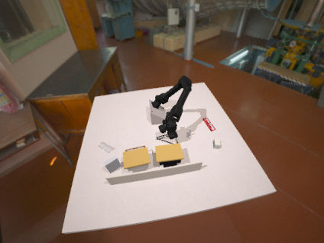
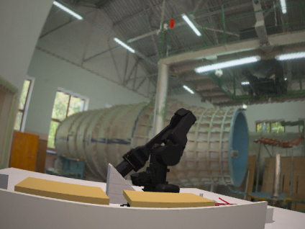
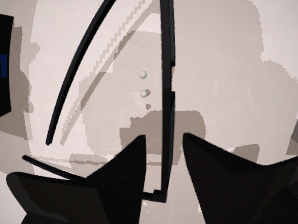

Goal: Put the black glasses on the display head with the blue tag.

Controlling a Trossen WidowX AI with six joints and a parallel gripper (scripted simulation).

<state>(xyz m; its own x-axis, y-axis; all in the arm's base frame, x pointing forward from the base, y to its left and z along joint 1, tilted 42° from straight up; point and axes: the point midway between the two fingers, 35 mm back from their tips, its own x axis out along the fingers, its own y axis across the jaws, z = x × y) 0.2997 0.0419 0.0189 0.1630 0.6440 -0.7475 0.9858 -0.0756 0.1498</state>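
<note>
– Starting from the left, what's there?

– In the top view, a small grey box [image 1: 111, 164] sits on the white table [image 1: 229, 172]. Next come two tan-topped heads [image 1: 136, 157] and [image 1: 169, 152], side by side behind a low white wall [image 1: 153, 173].

– And the arm?

– The arm [image 1: 179, 95] rises from its base, folds sharply at the elbow and reaches down. That puts the gripper [image 1: 170, 134] low over the table, just behind the right head.

– Is it pinching anything?

– No. The fingers stand partly spread. The front frame of the black glasses [image 3: 166, 63] runs through the gap and isn't squeezed from both sides.

– So where are the glasses?

– Lying on the table under the gripper, on neither head.

– Further right?

– Red glasses [image 1: 208, 124] and a white cube [image 1: 217, 144], well apart from the gripper.
</note>
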